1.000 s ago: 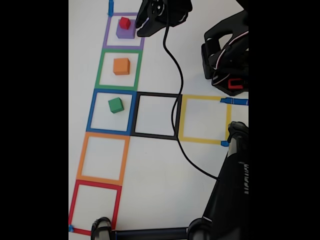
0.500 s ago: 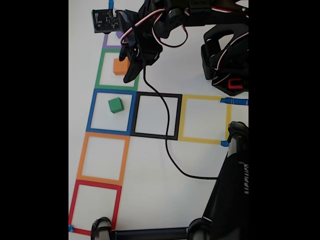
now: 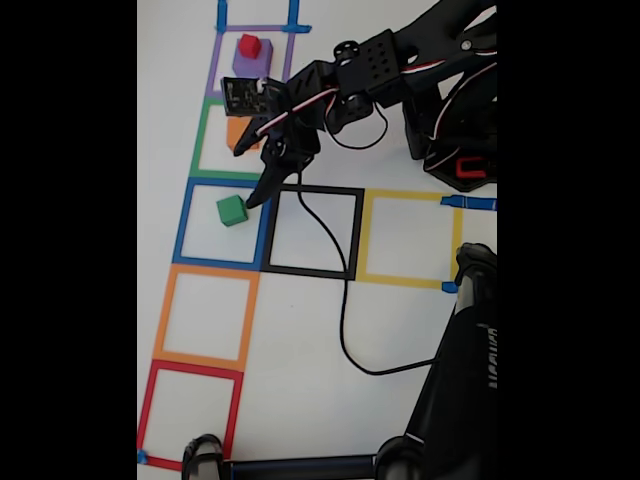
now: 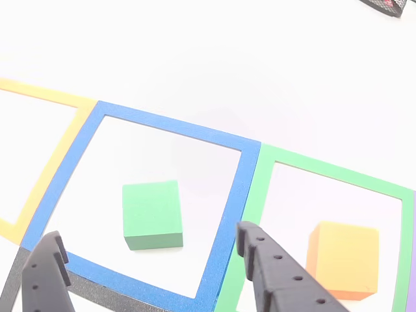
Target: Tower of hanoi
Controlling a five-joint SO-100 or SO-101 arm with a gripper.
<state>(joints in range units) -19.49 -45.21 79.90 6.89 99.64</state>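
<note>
White tabletop point(image 3: 320, 330) carries a row of tape-outlined squares, seen in the fixed view as a column down the left with a black square point(image 3: 312, 232) and a yellow square point(image 3: 410, 238) branching off to the right. At the top of that column the red cube point(image 3: 249, 45) sits on the purple cube point(image 3: 250, 64) inside the purple square. Below it, the orange cube point(image 3: 238, 131) lies in the green square point(image 3: 236, 140), partly covered by the arm. The green cube point(image 3: 232, 210) rests flat in the blue square point(image 3: 222, 224), well apart from its borders. The gripper point(image 3: 262, 185) hangs over the right edge of the blue square, just beside the green cube and not touching it. In the other view the gripper point(image 4: 149, 250) has its two black fingers point(image 4: 273, 266) spread wide, with nothing between them; the green cube point(image 4: 152, 214) lies ahead in the gap, and the orange cube point(image 4: 344, 259) lies to the right. A black cable point(image 3: 345, 300) trails from the arm across the black square.
</note>
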